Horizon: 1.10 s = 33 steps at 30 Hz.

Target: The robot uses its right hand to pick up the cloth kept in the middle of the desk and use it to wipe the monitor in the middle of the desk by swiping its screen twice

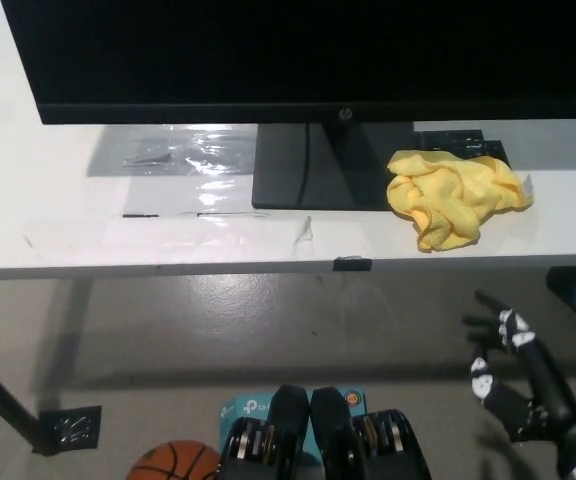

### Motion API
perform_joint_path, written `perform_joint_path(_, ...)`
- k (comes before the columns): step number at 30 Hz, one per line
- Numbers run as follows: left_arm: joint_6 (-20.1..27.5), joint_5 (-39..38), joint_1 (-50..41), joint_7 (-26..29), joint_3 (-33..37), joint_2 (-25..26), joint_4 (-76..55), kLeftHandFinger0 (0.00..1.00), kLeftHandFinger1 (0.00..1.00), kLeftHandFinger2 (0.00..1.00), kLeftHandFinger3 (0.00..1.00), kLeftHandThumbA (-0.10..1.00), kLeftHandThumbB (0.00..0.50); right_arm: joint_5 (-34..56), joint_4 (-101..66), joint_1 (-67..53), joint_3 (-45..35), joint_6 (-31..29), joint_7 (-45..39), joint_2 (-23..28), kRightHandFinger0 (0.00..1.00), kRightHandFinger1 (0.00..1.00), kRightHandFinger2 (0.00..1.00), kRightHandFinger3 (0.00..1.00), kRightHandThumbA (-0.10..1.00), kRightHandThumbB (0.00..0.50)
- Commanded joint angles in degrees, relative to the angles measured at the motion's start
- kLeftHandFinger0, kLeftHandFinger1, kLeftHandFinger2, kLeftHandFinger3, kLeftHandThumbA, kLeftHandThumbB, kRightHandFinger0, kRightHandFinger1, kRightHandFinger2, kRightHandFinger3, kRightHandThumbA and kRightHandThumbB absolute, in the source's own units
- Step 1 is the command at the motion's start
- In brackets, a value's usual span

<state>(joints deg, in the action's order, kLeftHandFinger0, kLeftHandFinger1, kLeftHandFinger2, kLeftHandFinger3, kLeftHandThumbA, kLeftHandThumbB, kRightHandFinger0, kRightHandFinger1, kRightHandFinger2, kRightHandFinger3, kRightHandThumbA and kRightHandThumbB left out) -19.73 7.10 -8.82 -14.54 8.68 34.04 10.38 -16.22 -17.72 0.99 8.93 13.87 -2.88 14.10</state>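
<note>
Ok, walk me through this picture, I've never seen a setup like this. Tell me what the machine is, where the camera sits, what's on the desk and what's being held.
This is one picture, taken from a camera on a humanoid robot's head, looking steeply down. The black right hand at the lower right belongs to the robot; it hangs below the desk edge with fingers apart, holding nothing. Its left hand is not in view. The white desk carries a black monitor on a dark stand. Beside the stand, toward the picture's right, lies a crumpled yellow cloth. Clear plastic wrap lies left of the stand. On the floor, at the bottom edge, part of an orange basketball shows.
</note>
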Motion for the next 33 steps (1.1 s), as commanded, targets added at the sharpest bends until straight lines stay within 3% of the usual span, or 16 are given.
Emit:
perform_joint_path(1,0.34,0.86,-0.65,-0.53,-0.57,0.75,-0.58,0.64,0.68,0.84,1.00,0.17,0.049,0.08,-9.01,4.48,-1.32,6.03,-4.63,2.56,0.67,0.73,0.87,1.00,0.13,0.092)
perform_joint_path(5,0.75,0.92,-1.31,-0.37,-0.88,0.85,-1.86,0.61,0.65,0.82,1.00,0.15,0.055,0.94,-15.13,7.60,-2.88,10.18,-6.17,3.43,0.67,0.75,0.91,0.98,0.05,0.101)
perform_joint_path(7,0.30,1.16,-1.40,-0.55,-0.84,1.12,-2.65,0.64,0.67,0.83,1.00,0.14,0.050,2.12,-18.09,10.82,-5.82,8.45,-3.76,2.29,0.48,0.60,0.84,0.92,-0.06,0.153)
perform_joint_path(8,0.44,1.15,-1.45,-0.58,-0.90,1.19,-2.78,0.64,0.66,0.82,1.00,0.14,0.045,1.20,-18.96,12.03,-6.47,8.52,-3.18,2.08,0.44,0.58,0.84,0.92,0.00,0.156)
perform_joint_path(9,0.87,1.13,-1.12,-0.55,-0.92,1.15,-1.82,0.64,0.67,0.83,1.00,0.14,0.054,-0.14,-19.65,13.26,-6.85,8.82,-3.02,2.11,0.45,0.61,0.86,0.94,0.04,0.157)
perform_joint_path(10,1.01,1.16,-1.01,-0.49,-0.93,1.11,-1.51,0.65,0.67,0.83,1.00,0.14,0.052,-1.83,-20.30,14.84,-7.11,9.07,-3.23,2.68,0.59,0.79,0.93,0.97,0.14,0.161)
perform_joint_path(11,1.08,1.23,-1.02,-0.49,-0.90,1.16,-1.55,0.64,0.67,0.83,1.00,0.14,0.056,-3.03,-20.74,15.93,-7.14,9.74,-3.82,3.34,0.69,0.91,0.98,1.00,0.21,0.173)
perform_joint_path(12,1.18,1.31,-1.01,-0.52,-0.83,1.22,-1.56,0.64,0.67,0.82,1.00,0.14,0.056,-4.05,-21.13,16.83,-7.07,10.64,-4.47,4.03,0.74,0.97,1.00,1.00,0.24,0.178)
perform_joint_path(14,1.05,1.32,-1.12,-0.59,-0.86,1.21,-1.95,0.64,0.67,0.82,1.00,0.14,0.049,-4.26,-20.46,19.49,-7.02,12.84,-6.23,5.75,0.99,1.00,1.00,1.00,0.36,0.249)
perform_joint_path(15,0.67,1.71,-1.13,-0.71,-0.57,1.40,-2.44,0.63,0.66,0.82,1.00,0.15,0.053,-4.48,-17.30,21.16,-6.57,11.62,-6.53,6.74,1.00,1.00,1.00,1.00,0.45,0.294)
perform_joint_path(16,0.39,1.60,-1.12,-0.78,-0.67,1.34,-2.52,0.63,0.66,0.82,1.00,0.15,0.048,-4.70,-15.89,22.16,-6.14,12.43,-6.73,6.79,1.00,1.00,1.00,1.00,0.47,0.316)
perform_joint_path(18,0.54,1.90,-1.04,-0.67,-0.63,1.32,-2.23,0.63,0.66,0.83,1.00,0.14,0.045,-5.04,-12.76,23.64,-5.42,13.02,-7.35,6.99,1.00,1.00,1.00,1.00,0.52,0.338)
perform_joint_path(23,1.02,1.42,-0.97,-0.89,-1.23,1.49,-1.94,0.64,0.67,0.82,1.00,0.14,0.041,-6.49,-5.88,26.20,-3.93,13.06,-8.30,5.51,1.00,1.00,1.00,1.00,0.51,0.354)
perform_joint_path(27,1.35,1.69,-1.08,-1.17,-0.99,1.82,-2.28,0.64,0.67,0.82,1.00,0.15,0.037,-5.97,3.59,27.86,-1.75,13.06,-8.07,4.50,1.00,1.00,1.00,1.00,0.53,0.347)
perform_joint_path(33,0.91,1.45,-0.62,-1.28,-1.35,1.91,-2.25,0.69,0.72,0.85,1.00,0.16,0.040,-5.37,18.63,31.97,0.00,9.97,-6.13,2.54,1.00,1.00,1.00,1.00,0.41,0.298)
